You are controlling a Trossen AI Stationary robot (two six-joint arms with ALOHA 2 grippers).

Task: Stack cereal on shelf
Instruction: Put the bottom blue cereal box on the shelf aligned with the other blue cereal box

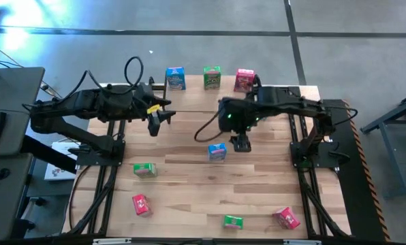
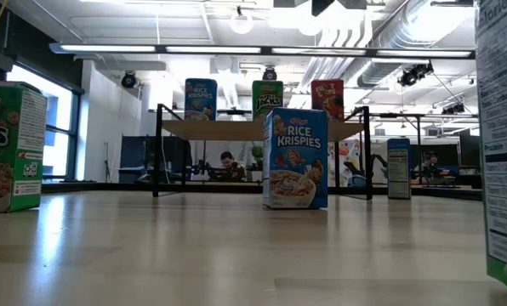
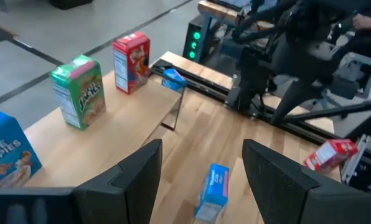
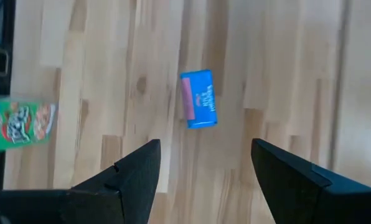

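The shelf (image 1: 196,99) stands at the table's far edge. On its wooden top (image 3: 111,130) stand three cereal boxes: blue (image 1: 175,78), green (image 1: 212,77) and red (image 1: 244,79). Another blue cereal box (image 1: 216,152) stands upright on the tabletop near the middle (image 2: 296,170). My right gripper (image 4: 204,146) hangs open above it, pointing steeply down, a little to the box's far right (image 1: 240,144). My left gripper (image 1: 163,117) is open and empty in the air by the shelf's near edge, pointing toward the table's right side (image 3: 201,146).
Loose boxes rest on the near half of the table: green (image 1: 145,169), red (image 1: 141,204), green (image 1: 232,221), red (image 1: 285,218). One more blue box (image 2: 398,168) stands by the shelf's right legs. Bare wood lies between the boxes.
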